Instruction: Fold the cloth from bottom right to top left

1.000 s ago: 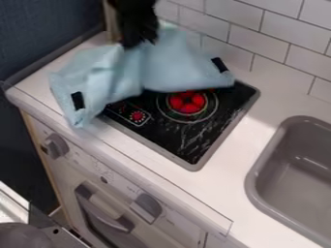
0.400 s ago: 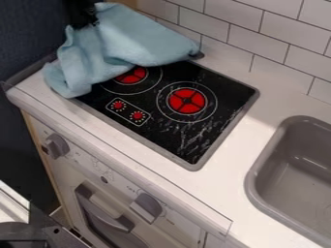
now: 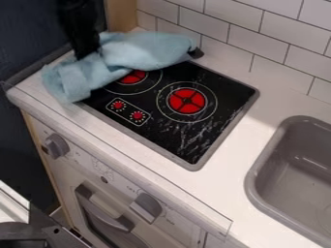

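Observation:
The black gripper (image 3: pixel 88 52) hangs down at the upper left, its lower end against the left part of the light blue cloth (image 3: pixel 145 50). Crumpled into a bunch, the cloth lies across the back left of the black stovetop (image 3: pixel 194 131). One end droops over the counter at the stove's left corner, and the other reaches right toward the tiled wall, beside a small dark piece. Part of the rear left red burner is covered by the cloth.
A grey sink (image 3: pixel 259 172) is set into the white counter (image 3: pixel 239 203) at the right. White wall tiles (image 3: pixel 259 34) run behind the stove. Knobs and an oven handle (image 3: pixel 103 208) stick out from the front below.
The gripper has moved left and then lower. The cloth went with it toward the upper left, off most of the stovetop, and has sunk into a lower, more bunched heap.

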Robot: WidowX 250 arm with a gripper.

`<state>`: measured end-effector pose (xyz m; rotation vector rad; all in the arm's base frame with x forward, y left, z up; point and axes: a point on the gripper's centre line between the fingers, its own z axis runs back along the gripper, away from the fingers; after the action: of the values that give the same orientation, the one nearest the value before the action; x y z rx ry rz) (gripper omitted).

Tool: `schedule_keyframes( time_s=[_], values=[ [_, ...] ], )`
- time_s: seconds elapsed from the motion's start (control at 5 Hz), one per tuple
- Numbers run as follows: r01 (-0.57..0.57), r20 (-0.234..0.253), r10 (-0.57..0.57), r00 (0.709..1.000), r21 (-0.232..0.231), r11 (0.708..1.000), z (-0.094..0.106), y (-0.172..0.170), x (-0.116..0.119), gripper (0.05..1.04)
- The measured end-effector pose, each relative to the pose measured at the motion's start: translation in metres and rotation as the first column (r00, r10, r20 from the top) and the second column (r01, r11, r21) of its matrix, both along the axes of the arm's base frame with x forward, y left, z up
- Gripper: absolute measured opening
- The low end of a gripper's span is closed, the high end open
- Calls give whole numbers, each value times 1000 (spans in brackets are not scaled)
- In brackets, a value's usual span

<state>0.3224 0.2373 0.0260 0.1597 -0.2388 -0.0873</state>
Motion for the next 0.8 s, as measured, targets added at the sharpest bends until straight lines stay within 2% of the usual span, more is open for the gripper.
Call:
schedule_keyframes(
  time_s=[0.2, 0.4, 0.6, 0.8],
  values=[
    [9, 9, -9, 1000, 23, 1000, 26, -20, -2, 478],
    [-3, -32, 4, 999, 38, 999, 45, -39, -2, 792],
    [-52, -28, 54, 998, 67, 996, 77, -46, 6, 1006],
    [-80, -18, 80, 997, -9, 997, 109, -52, 17, 1005]
  ],
)
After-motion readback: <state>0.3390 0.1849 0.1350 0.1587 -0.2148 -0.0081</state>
